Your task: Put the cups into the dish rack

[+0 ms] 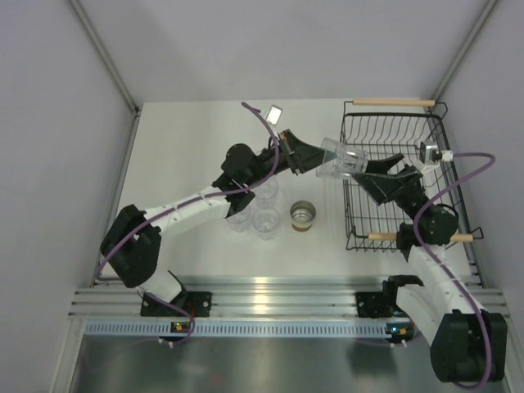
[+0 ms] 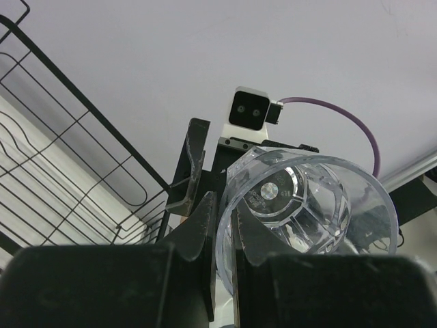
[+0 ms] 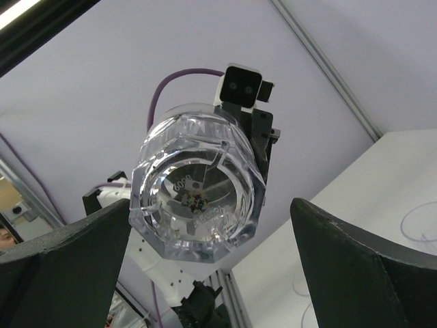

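Note:
My left gripper [image 1: 318, 157] is shut on the rim wall of a clear tumbler [image 1: 340, 160], one finger inside and one outside [image 2: 224, 229]. It holds the tumbler [image 2: 307, 205] sideways in the air at the left edge of the black wire dish rack [image 1: 397, 176]. My right gripper [image 1: 375, 168] is open over the rack and faces the tumbler's base [image 3: 198, 198]. That base lies between its spread fingers [image 3: 61, 266] without touching them. Other clear tumblers [image 1: 254, 211] stand clustered under the left arm. The silver-inside cup [image 1: 303, 215] stands just right of them.
The rack's wooden handles sit at its far end [image 1: 393, 102] and near end [image 1: 383, 237]. The rack's wires [image 2: 68, 171] show at the left of the left wrist view. White walls enclose the table. A metal rail [image 1: 270, 295] runs along the near edge.

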`<state>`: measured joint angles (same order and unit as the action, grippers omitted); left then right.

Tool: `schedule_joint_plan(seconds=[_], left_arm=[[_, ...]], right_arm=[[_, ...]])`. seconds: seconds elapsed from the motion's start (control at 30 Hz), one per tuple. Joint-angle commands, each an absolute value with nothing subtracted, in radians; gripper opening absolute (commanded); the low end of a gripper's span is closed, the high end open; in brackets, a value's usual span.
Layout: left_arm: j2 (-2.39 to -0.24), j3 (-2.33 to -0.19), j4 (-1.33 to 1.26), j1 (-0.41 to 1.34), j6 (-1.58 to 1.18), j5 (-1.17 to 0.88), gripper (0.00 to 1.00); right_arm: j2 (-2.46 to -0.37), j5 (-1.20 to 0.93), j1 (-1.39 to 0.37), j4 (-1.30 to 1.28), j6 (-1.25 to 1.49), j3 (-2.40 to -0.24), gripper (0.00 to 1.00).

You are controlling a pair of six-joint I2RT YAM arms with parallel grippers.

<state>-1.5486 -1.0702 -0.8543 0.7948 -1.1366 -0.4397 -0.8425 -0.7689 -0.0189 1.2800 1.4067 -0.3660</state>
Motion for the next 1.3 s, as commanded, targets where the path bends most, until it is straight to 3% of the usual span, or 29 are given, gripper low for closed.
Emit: schedule_joint_plan(seconds=[0.0, 0.47, 0.7, 0.97, 1.0, 1.03, 1.13, 1.2, 1.23, 1.27], left_arm=[[-1.563, -1.115, -0.969, 0.818, -1.158, -0.425, 0.00], [-1.594, -1.104, -0.983, 0.847, -1.161, -0.410, 0.00], [-1.618, -1.092, -1.003, 0.857, -1.169, -0.403, 0.00], [-1.643, -1.097, -1.035, 0.857, -1.183, -0.400, 0.00], [-1.643, -1.097, -1.037, 0.857, -1.181, -0.400, 0.00], [-1.643, -1.097, -1.037, 0.857, -1.180, -0.402, 0.00], [-1.644, -1.094, -1.037, 0.857, -1.170, -0.399, 0.00], [-1.637, -1.086, -1.035, 0.857, -1.157, -0.396, 0.13], [-1.632, -1.083, -1.034, 0.857, -1.154, -0.393, 0.27], [-1.626, -1.078, -1.019, 0.857, -1.137, -0.387, 0.34]], right_arm=[[-0.838, -0.776, -0.032, 1.568, 1.407, -0.364, 0.99], [-0.831, -0.782, -0.032, 1.571, 1.397, -0.364, 0.99], [-0.830, -0.788, -0.032, 1.568, 1.391, -0.365, 0.90], [-0.839, -0.814, -0.032, 1.571, 1.390, -0.376, 0.51], [-0.842, -0.821, -0.032, 1.569, 1.390, -0.379, 0.42], [-0.842, -0.821, -0.032, 1.568, 1.390, -0.377, 0.22], [-0.839, -0.816, -0.032, 1.548, 1.381, -0.374, 0.00], [-0.833, -0.808, -0.032, 1.526, 1.359, -0.371, 0.00], [-0.828, -0.805, -0.032, 1.513, 1.348, -0.368, 0.00], [-0.809, -0.801, -0.034, 1.470, 1.324, -0.365, 0.00]])
